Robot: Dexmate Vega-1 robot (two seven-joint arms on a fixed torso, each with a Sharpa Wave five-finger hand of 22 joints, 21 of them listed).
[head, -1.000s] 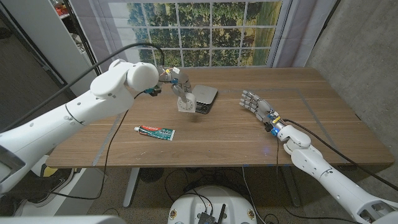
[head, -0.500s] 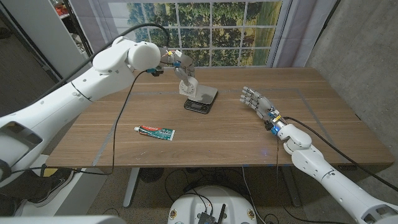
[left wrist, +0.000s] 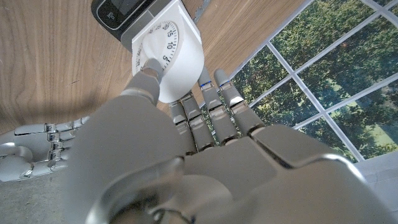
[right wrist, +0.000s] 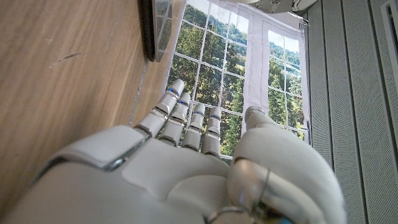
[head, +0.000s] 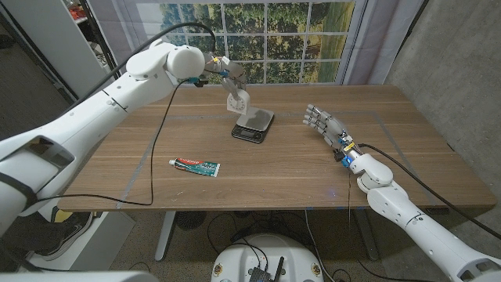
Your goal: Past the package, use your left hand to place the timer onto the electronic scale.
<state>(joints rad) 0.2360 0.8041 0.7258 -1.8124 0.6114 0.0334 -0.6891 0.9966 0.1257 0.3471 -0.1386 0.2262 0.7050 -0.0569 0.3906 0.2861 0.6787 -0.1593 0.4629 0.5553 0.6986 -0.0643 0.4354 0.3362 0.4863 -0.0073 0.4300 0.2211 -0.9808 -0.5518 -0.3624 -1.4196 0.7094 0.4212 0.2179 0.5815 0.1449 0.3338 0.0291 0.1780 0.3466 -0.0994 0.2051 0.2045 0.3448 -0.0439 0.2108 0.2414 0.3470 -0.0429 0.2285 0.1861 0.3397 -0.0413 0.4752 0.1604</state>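
Right hand (head: 326, 129) is raised above the wooden table (head: 274, 168) with its fingers extended and apart, holding nothing; the right wrist view shows the same hand (right wrist: 180, 168) with fingers straight and slightly separated. It sits well to the right of the electronic scale (head: 253, 124), with bare table between the two.

Nearer than the scale and to its left, a toothpaste tube (head: 195, 166) lies flat on the table, well apart from the scale and close to the table's front edge. Bare wood surrounds the tube on all sides.

Left hand (head: 229, 84) is raised above the scale's far-left corner and pinches the timer (head: 238, 100). The left wrist view shows the left hand (left wrist: 186, 149) with the thumb on the timer's dial face (left wrist: 155, 53) and the fingers wrapped behind the white body (left wrist: 180, 59). The timer hangs over the scale (left wrist: 121, 11), at the edge of its platform; whether it touches the platform cannot be determined.

Beyond the scale, a strip of bare table runs to the far edge, with a window scene behind it.
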